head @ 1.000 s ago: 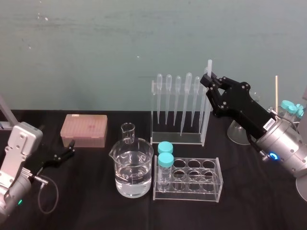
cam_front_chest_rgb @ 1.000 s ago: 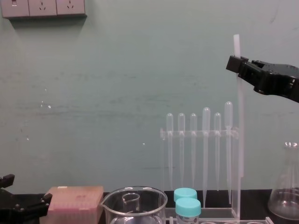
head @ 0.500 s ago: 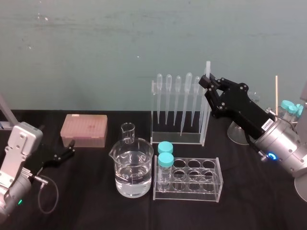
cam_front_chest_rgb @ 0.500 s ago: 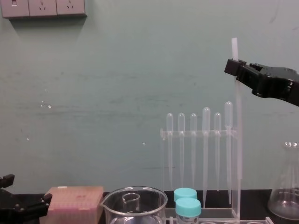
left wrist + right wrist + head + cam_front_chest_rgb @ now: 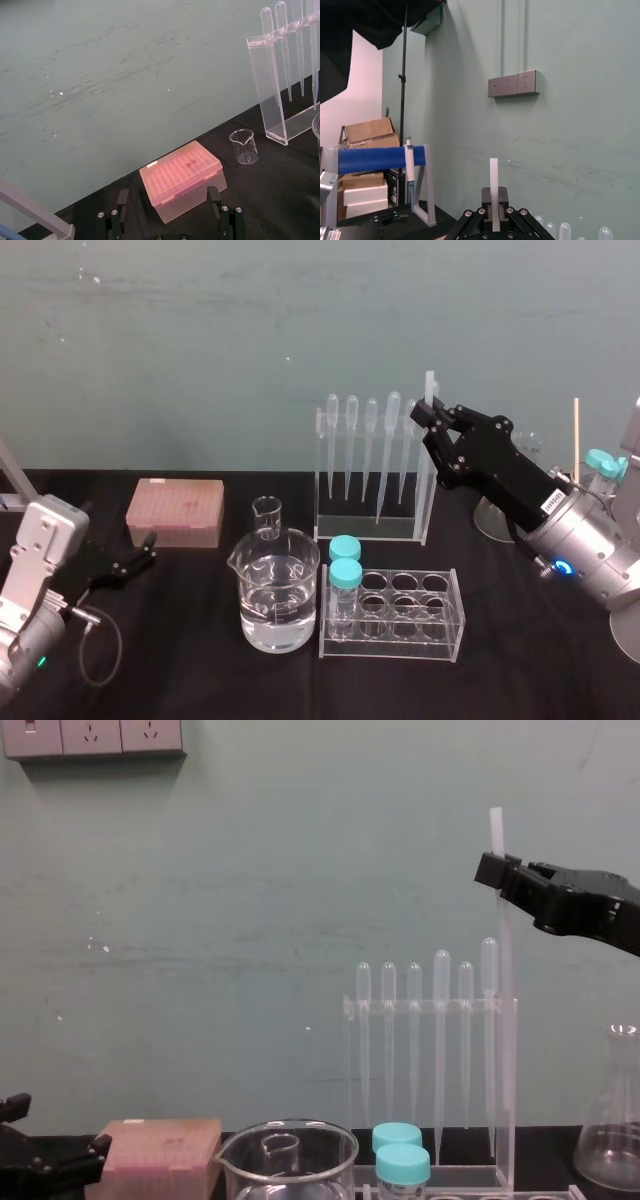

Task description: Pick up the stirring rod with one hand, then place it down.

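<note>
- The stirring rod (image 5: 430, 390) is held upright. Its long axis is near vertical, with one blunt end pointed straight up above the pipette bulbs and the other down toward the table.
- It is seen at the back of the table, just beside the right end of the pipette rack (image 5: 368, 531). Its lower end is lost against the rack's clear end wall, so contact with the table cannot be told.
- The rod is clamped high on its length by the right gripper (image 5: 431, 414), reached in from the right with its black fingers closed on it. A short length of rod is left standing above them.
- In front of the rack, a beaker of water (image 5: 275, 605) and a clear tube rack (image 5: 400, 625) are set side by side.
- Over at the left table edge, the left gripper (image 5: 143, 558) is parked low near the pink tip box (image 5: 175, 510), its fingers (image 5: 227, 220) spread apart.
</note>
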Robot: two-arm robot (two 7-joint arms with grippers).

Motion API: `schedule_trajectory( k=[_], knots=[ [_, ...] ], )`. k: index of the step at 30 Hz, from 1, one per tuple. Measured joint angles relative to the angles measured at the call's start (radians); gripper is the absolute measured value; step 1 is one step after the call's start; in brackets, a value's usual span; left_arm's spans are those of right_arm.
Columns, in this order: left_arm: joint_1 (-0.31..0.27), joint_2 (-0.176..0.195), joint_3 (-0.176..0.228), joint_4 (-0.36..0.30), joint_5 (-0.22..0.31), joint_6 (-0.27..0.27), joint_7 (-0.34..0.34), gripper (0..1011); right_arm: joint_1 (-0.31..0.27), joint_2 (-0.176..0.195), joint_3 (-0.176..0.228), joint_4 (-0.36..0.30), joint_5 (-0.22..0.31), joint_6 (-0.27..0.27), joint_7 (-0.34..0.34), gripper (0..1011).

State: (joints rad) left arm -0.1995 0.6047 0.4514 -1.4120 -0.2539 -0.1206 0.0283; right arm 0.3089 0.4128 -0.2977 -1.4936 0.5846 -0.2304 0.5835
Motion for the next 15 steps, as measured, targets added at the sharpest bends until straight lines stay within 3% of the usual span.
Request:
schedule_trajectory(
  k=[15],
  knots=[
    [0.000,0.000,0.000,0.000,0.000,0.000,0.000,1000,-0.005,0.007,-0.026,0.096,0.015,-0.058,0.080,68]
  ],
)
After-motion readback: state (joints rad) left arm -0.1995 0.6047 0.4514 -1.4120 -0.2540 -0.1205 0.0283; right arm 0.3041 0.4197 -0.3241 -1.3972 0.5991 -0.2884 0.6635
